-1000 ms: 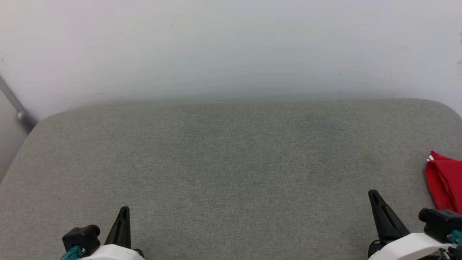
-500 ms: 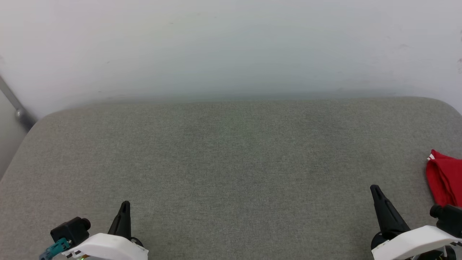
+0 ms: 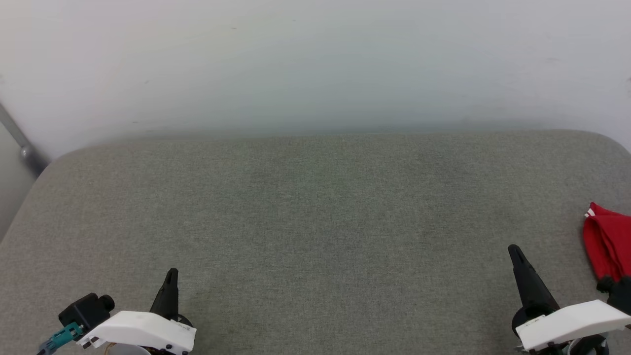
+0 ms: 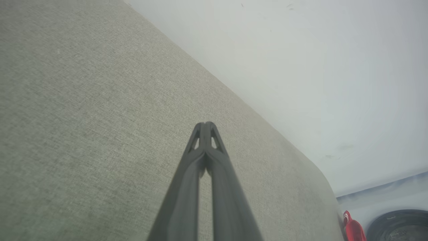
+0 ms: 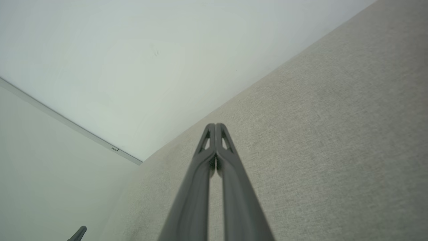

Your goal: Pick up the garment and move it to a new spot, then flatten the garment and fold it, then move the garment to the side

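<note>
A broad table (image 3: 315, 207) topped with grey woven fabric, its far corners rounded, stands against a plain white wall (image 3: 315, 64). The garment (image 3: 607, 241), a red jersey cloth bunched into soft folds with a small patch of red-and-white striped trim at its upper corner, lies at the table's right edge, where the head view cuts it off. None of its lettering shows.

The left claw (image 3: 171, 272), two long dark fingers on a white wrist, sits at the lower left of the head view and points away from the robot over bare fabric. In the left wrist view the left claw (image 4: 204, 124) has its fingers pressed together at the tips, with nothing between them. A sliver of the garment (image 4: 352, 230) peeks in at that view's lower right corner, well apart from this claw, beside a dark round object (image 4: 399, 225) too blurred to identify.

The right claw (image 3: 514, 249) stands at the lower right, also pointing away, near the garment and to its left. A black part of the right wrist overlaps the cloth's lower end; whether it touches cannot be told. In the right wrist view the right claw (image 5: 215, 125) is likewise closed tip to tip and empty. A slanted grey metal bar (image 3: 19, 143) crosses the wall at far left.
</note>
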{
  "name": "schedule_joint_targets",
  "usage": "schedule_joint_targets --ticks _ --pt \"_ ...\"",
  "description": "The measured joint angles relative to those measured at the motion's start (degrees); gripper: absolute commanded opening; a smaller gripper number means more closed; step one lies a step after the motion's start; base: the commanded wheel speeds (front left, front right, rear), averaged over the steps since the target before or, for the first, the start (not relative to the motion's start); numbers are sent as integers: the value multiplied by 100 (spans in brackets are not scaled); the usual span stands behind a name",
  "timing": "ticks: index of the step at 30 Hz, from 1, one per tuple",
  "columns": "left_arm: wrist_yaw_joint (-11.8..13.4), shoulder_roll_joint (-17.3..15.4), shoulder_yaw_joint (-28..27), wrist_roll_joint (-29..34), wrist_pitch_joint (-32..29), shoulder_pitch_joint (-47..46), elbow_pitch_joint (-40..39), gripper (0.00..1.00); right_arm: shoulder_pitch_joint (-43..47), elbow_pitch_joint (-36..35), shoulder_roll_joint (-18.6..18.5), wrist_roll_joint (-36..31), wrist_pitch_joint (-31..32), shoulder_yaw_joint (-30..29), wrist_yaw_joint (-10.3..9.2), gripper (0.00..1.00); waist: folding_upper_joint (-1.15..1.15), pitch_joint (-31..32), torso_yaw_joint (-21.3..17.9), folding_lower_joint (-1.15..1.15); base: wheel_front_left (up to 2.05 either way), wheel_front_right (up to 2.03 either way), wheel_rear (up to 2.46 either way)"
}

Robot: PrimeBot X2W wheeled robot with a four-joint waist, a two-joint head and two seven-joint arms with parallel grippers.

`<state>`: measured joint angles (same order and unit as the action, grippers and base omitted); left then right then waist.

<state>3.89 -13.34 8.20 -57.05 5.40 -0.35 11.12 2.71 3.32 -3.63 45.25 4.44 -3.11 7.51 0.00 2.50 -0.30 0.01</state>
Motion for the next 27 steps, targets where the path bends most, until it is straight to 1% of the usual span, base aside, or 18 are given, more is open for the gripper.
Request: schedule_joint_targets --ticks 12,27 --pt "-204 187 -282 -671 -225 -109 42 0 -166 202 5 898 32 -55 0 0 0 -37 4 0 0 0 0" --pt "-442 404 -565 -1395 -454 -220 109 0 -329 421 13 1855 66 -122 0 0 0 -83 9 0 0 0 0"
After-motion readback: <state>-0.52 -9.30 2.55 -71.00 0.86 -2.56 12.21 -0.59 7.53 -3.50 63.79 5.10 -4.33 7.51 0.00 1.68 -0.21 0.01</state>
